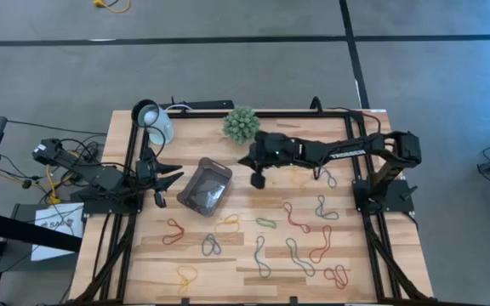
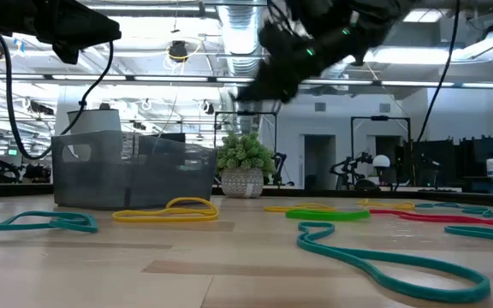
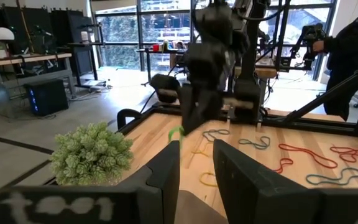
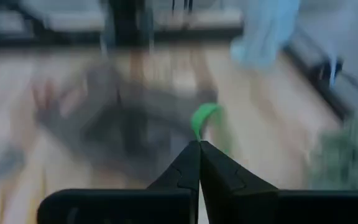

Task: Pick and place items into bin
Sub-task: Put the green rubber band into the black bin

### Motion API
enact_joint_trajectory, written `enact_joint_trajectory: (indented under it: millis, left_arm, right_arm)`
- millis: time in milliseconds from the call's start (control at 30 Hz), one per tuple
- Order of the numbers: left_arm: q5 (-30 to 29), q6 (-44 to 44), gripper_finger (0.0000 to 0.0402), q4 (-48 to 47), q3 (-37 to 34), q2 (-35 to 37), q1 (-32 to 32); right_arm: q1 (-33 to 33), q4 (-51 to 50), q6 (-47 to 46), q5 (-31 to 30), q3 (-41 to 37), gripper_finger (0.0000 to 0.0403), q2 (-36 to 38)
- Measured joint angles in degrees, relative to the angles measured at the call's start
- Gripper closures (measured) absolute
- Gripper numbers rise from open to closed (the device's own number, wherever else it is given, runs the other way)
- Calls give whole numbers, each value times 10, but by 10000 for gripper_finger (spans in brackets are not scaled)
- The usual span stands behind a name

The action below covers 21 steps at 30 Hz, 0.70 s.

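My right gripper (image 1: pixel 247 161) hangs above the table just right of the bin (image 1: pixel 205 189), a dark smoky tray, and is shut on a green band (image 4: pixel 204 118). From the left wrist view the band (image 3: pixel 176 132) shows as a small green loop at the fingertips. Many other items lie flat on the wood: red (image 1: pixel 296 219), teal (image 1: pixel 323 206), green (image 1: pixel 266 223), yellow (image 1: pixel 185 274). My left gripper (image 1: pixel 167 177) waits open at the table's left edge, pointing level at the bin. My right gripper pinches the green band (image 4: pixel 199 134) between its two fingertips, only at their free ends. The fingers slant down toward the table's left. A short loop of the band sticks out past the tips, clear of the table; the view is blurred, so more cannot be told.
A spiky green plant ball (image 1: pixel 241 125) stands at the far edge behind my right gripper. A white round lamp head (image 1: pixel 153 119) is at the far left corner. In the left wrist view a person in dark clothes (image 3: pixel 353 50) stands beyond the table.
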<state>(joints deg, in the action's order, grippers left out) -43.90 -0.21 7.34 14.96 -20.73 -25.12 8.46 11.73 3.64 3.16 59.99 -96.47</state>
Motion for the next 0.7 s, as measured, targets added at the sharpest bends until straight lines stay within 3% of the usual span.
enact_joint_trajectory:
  millis: [233, 467, 700]
  left_arm:
    - [-3, 3, 315, 7, 0, 0, 0]
    - [-19, 14, 315, 31, 0, 0, 0]
    - [-19, 14, 315, 24, 0, 0, 0]
  right_arm:
    - [-48, 45, -19, 24, 85, 402, -87]
    - [-75, 40, -51, -36, 194, 403, -217]
    - [-75, -180, -109, -65, 335, 403, -292]
